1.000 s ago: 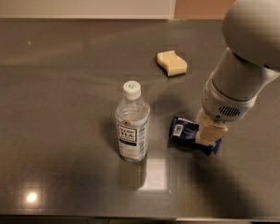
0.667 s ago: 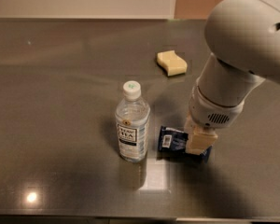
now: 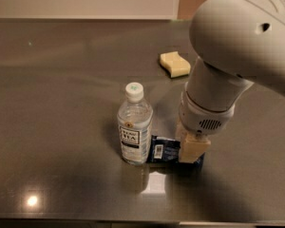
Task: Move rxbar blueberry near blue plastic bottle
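- The gripper [image 3: 194, 148], low at centre-right, is opening right over the snack bar [image 3: 162, 150].
- The snack bar lies just right of the bottle [image 3: 134, 127], as the task wants.

Yellow sponge [image 3: 175, 63] (wavy) on grey table [image 3: 61, 80]
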Robot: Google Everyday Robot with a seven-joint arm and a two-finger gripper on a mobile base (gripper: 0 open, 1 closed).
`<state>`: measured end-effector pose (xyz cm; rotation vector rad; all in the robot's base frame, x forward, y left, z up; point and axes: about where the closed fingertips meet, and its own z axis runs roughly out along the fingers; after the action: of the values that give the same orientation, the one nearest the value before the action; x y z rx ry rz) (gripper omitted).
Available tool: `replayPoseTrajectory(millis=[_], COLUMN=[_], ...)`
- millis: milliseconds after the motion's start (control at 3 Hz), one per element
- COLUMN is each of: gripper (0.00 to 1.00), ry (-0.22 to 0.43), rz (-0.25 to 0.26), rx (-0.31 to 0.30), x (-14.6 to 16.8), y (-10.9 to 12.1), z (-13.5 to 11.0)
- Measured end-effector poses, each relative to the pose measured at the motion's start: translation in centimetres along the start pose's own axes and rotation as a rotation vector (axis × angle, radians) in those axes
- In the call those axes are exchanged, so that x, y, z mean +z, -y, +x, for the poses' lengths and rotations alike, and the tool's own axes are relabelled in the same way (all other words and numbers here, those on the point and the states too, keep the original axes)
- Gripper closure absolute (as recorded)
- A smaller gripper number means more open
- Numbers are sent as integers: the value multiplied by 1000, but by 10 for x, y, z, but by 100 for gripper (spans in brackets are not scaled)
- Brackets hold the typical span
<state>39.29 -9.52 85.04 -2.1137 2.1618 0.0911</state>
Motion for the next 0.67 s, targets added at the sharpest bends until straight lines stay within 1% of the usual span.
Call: replayPoseTrajectory(millis=[667], gripper=[36], ry=[-2], rz=[7], rx=[-13], x=[-2], y=[2], z=[0])
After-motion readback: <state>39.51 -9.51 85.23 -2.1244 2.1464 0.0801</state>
